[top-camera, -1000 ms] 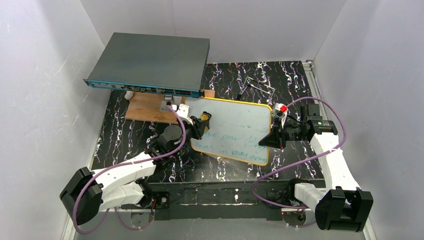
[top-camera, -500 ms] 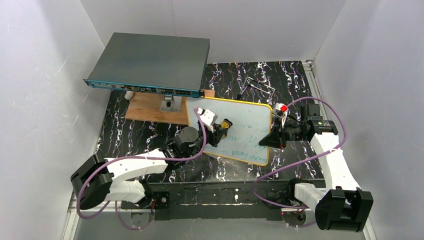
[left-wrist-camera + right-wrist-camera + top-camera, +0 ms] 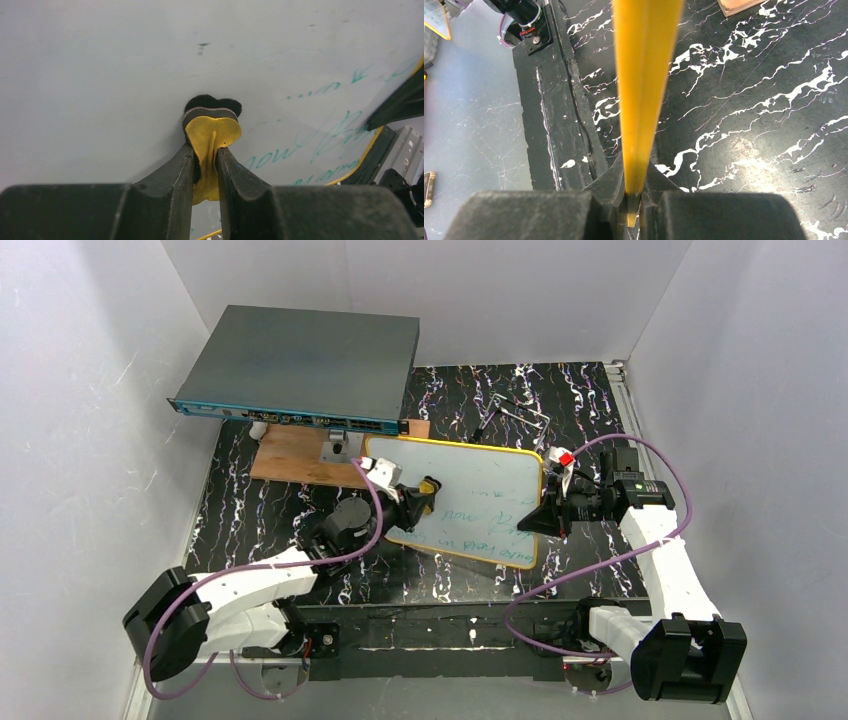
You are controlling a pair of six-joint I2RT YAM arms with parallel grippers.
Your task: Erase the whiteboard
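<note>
My left hand [image 3: 205, 162] squeezes the yellow eraser [image 3: 212, 132]; it has slid back left on the whiteboard [image 3: 485, 485], but green words [image 3: 270, 157] remain. My right hand [image 3: 634, 200] pinches the board's edge over the table [image 3: 250, 510].

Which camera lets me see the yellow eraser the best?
The left wrist camera. There the eraser sits in the middle, yellow with a dark pad against the whiteboard, pinched in the left gripper. The top camera shows it only as a small yellow spot. The right wrist camera shows none of it, just the whiteboard's yellow edge.
</note>
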